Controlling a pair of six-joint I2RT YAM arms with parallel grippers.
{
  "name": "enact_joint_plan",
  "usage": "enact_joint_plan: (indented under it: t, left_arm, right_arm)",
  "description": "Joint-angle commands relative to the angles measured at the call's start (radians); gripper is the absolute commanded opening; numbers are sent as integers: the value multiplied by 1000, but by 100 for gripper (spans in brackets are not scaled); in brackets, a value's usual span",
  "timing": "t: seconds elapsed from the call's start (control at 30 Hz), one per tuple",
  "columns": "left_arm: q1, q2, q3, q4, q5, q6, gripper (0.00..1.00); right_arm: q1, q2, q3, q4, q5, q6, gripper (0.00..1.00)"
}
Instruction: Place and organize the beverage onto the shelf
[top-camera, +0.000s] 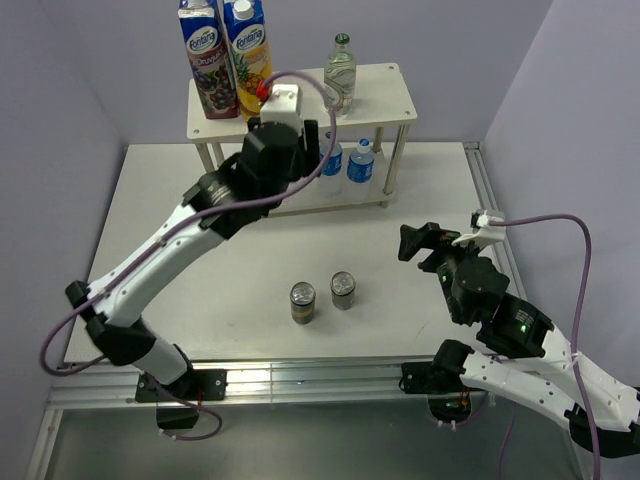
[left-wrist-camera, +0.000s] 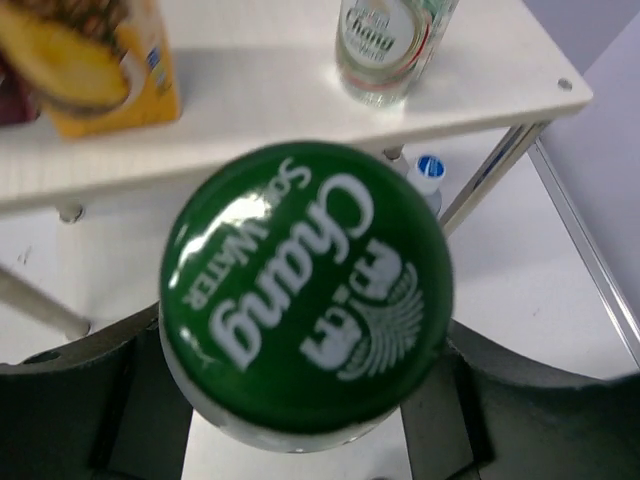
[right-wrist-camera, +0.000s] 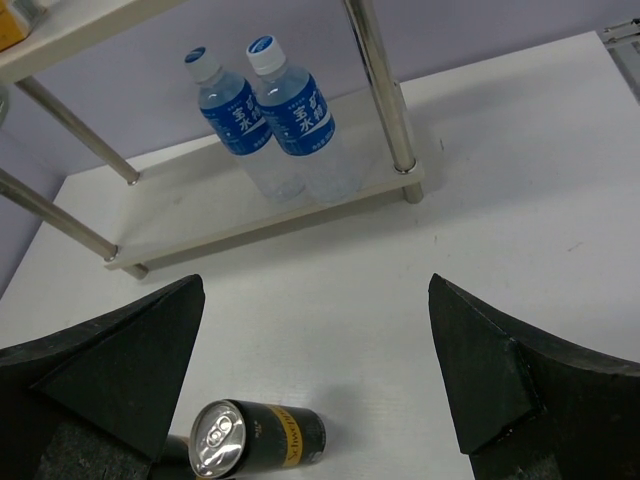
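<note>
Left tool (left-wrist-camera: 300, 440) pinches a green-capped bottle (left-wrist-camera: 305, 290), seemingly just short of the shelf's (top-camera: 380, 95) top board. Right tool (right-wrist-camera: 312, 300) gapes wide above the surface (top-camera: 380, 325), the cans well away from its fingers.

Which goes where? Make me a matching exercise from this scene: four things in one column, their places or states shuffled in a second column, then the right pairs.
Column one
1. blue-capped water bottles
2. cans
3. Fontana juice cartons
4. left gripper

Column two
A. standing on the table, in front of the shelf
B. shut on a green-capped Chang bottle
C. on the lower board of the shelf
D. on the top board of the shelf, at its left end

Pairs: 1-C, 2-A, 3-D, 4-B
</note>
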Motion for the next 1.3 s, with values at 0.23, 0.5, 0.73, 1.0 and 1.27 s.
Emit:
enact_joint_plan:
  t: [0.23, 0.5, 0.73, 1.0, 1.27]
  left_arm:
    - [187, 260, 456, 97, 186, 157, 0]
    - [250, 286, 464, 181, 221, 158, 0]
    - [270, 384, 545, 192, 285, 170, 0]
    - [273, 464, 535, 246, 342, 166, 0]
    - [273, 501, 515, 275, 396, 141, 0]
  right_arm:
    - [4, -25, -19, 12, 44, 24, 100]
    - [6, -11, -20, 23, 44, 16, 100]
    - [4, -5, -15, 23, 54, 10, 100]
    - [6, 4, -19, 27, 54, 13, 100]
    - [4, 6, -27, 32, 56, 14, 100]
